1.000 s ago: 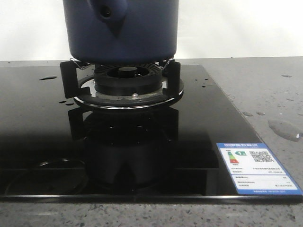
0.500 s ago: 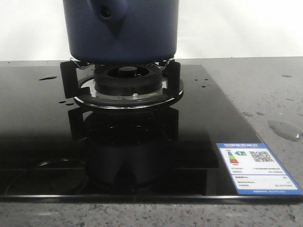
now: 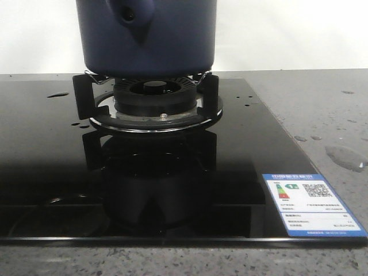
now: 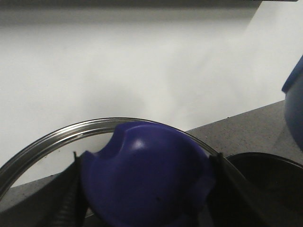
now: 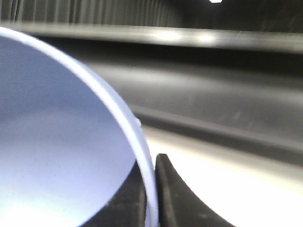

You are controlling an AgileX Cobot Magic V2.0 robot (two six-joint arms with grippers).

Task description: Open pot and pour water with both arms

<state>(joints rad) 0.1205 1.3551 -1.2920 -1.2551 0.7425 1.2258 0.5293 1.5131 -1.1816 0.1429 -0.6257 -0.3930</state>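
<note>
In the left wrist view the left gripper (image 4: 144, 208) has its two dark fingers (image 4: 71, 198) pressed against either side of a glossy dark blue knob (image 4: 147, 182), clamped on it at the bottom centre of the frame; behind the knob curves the steel rim of a lid (image 4: 57, 135), so this arm appears to hold the lid by its handle. In the right wrist view the right gripper (image 5: 150, 198) has a dark finger (image 5: 173, 198) on one side of the thin pale rim of a light-blue bowl (image 5: 61, 156) that fills the lower left of the frame; the other finger seems to lie against the inner side, so it looks closed on the rim, though the view is blurred. The pot (image 3: 146, 37) stands at the top centre of the front view on the burner supports (image 3: 155, 100) of a black glass stove (image 3: 52, 161). It looks heavy and rigid with a matte wall, best taken by its stubby side knob (image 3: 131, 14). Drops and a small puddle of water (image 3: 345, 156) lie on the grey counter (image 3: 322, 109) at the right edge, so wet surfaces may slip.
</note>
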